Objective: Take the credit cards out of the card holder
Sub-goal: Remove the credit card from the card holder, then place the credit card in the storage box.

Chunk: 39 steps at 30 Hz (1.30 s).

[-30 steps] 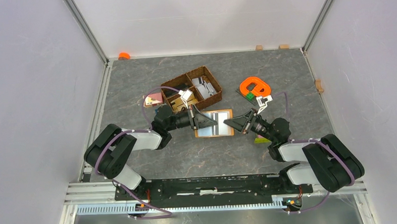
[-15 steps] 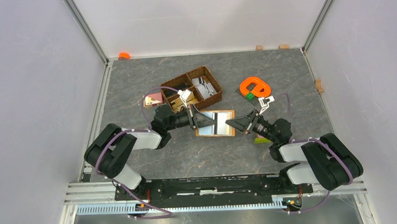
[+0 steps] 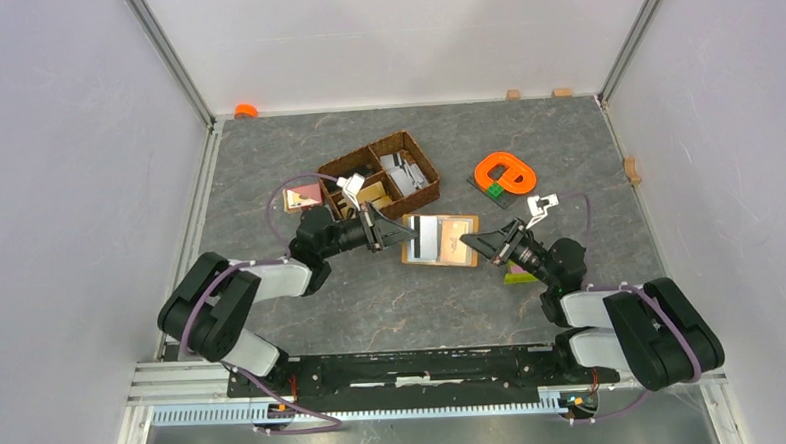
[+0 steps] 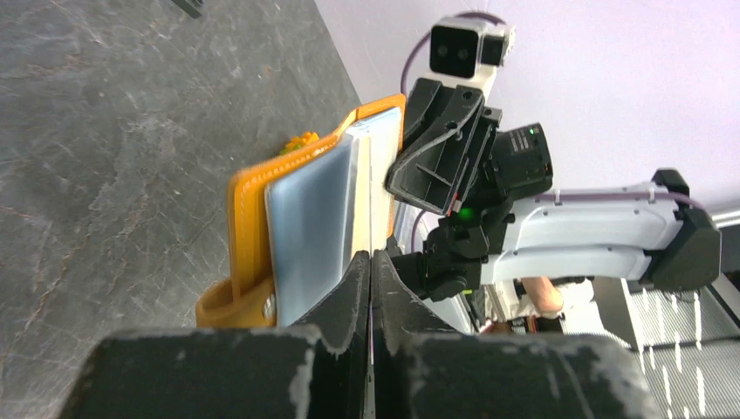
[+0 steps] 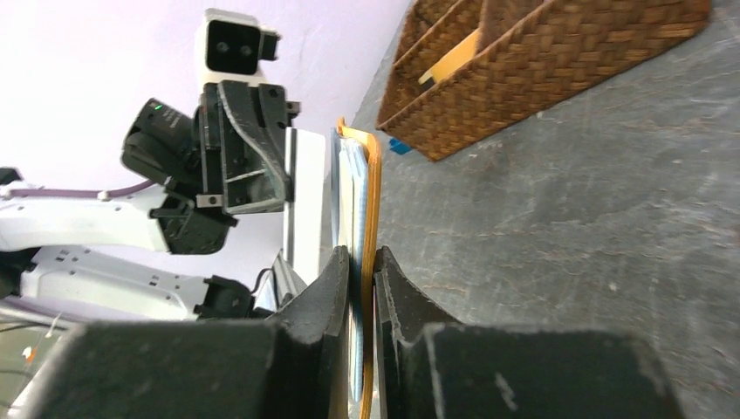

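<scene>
Since a second ago the card holder (image 3: pixel 448 238) has shifted right, toward my right arm, and of my two grippers only the right went with it. It now spreads open between them, light panels facing up, just in front of the wicker basket (image 3: pixel 414 173). My left gripper (image 3: pixel 408 234) is pinched tight on a white card at its left edge, by the pale blue panel. My right gripper (image 3: pixel 471 244) is narrow, clamped on the orange rim at the right edge. Whether the holder clears the surface (image 3: pixel 372 298) I cannot tell.

mustard-orange card holder (image 3: pixel 440 242), brown wicker basket (image 3: pixel 422 163), grey marbled table (image 3: pixel 372 298)
</scene>
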### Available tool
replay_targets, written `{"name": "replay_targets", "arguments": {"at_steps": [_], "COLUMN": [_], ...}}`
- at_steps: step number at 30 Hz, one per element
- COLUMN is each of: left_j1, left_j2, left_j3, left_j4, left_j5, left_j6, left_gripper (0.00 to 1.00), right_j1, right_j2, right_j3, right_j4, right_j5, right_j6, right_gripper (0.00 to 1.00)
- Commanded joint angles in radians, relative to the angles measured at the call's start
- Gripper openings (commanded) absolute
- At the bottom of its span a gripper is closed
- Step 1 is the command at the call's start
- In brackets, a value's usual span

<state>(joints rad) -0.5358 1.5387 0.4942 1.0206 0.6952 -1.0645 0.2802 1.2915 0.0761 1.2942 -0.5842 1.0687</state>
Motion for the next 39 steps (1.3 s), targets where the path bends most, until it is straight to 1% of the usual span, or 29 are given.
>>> {"name": "replay_targets", "arguments": {"at_steps": [1,4,11,15,20,23,30,36,39], "left_j1": [0.014,0.014,0.014,0.014,0.015,0.017,0.017,0.023,0.026], "left_j2": [-0.094,-0.128,-0.185,-0.211,-0.203,-0.171,-0.075,0.033,0.117], "left_j3": [-0.012,-0.015,-0.017,-0.015,0.005,0.046,0.157,0.325,0.455], "left_j4": [-0.082,-0.143,-0.211,-0.246,-0.292,-0.297,-0.351,-0.509,-0.609], "left_j5": [-0.067,-0.097,-0.136,-0.155,-0.230,-0.278,-0.489,-0.769,-0.827], "left_j6": [0.085,0.119,0.160,0.184,0.207,0.180,0.112,0.051,0.030], "left_gripper": [0.02,0.02,0.02,0.02,0.02,0.02,0.02,0.02,0.02], "right_j1": [-0.032,-0.041,-0.049,-0.051,-0.051,-0.050,-0.050,-0.051,-0.050], "right_j2": [-0.075,-0.112,-0.164,-0.210,-0.271,-0.289,-0.300,-0.299,-0.297], "right_j3": [-0.030,-0.029,-0.031,-0.033,-0.038,-0.047,-0.052,-0.056,-0.055], "right_j4": [-0.063,-0.132,-0.240,-0.325,-0.414,-0.426,-0.434,-0.434,-0.432], "right_j5": [0.066,0.093,0.153,0.223,0.305,0.326,0.350,0.356,0.355], "right_j6": [-0.050,-0.076,-0.106,-0.119,-0.136,-0.134,-0.139,-0.138,-0.136], "right_gripper": [0.06,0.06,0.05,0.04,0.01,0.00,0.00,0.00,0.00]}}
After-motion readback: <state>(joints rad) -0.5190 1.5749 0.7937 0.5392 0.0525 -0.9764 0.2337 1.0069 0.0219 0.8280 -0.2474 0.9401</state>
